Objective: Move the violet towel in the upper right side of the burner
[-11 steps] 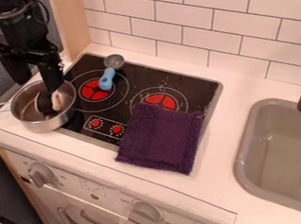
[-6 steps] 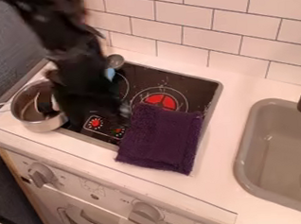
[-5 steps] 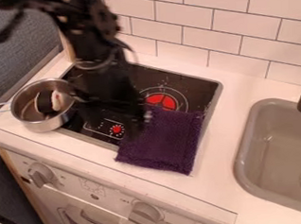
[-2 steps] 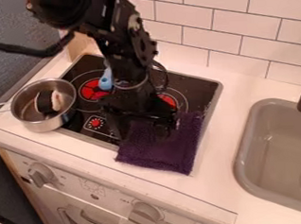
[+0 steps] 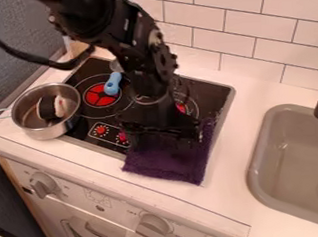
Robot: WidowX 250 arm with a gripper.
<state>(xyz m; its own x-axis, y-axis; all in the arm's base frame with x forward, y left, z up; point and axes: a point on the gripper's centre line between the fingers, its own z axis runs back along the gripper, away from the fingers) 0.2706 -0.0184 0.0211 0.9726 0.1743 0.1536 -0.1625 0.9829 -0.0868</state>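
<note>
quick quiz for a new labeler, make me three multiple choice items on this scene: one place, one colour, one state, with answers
1. Where is the violet towel?
A) in the sink
B) partly on the stove, partly on the counter
C) against the wall tiles

2. What colour is the handle lying on the stove?
A) blue
B) yellow
C) green

3. How does the pot stand?
A) upside down
B) tipped on its side
C) upright and open

Answers:
1 B: it overlaps the stove's near edge
2 A: it is light blue beside a red burner mark
3 C: its open top shows the inside
</note>
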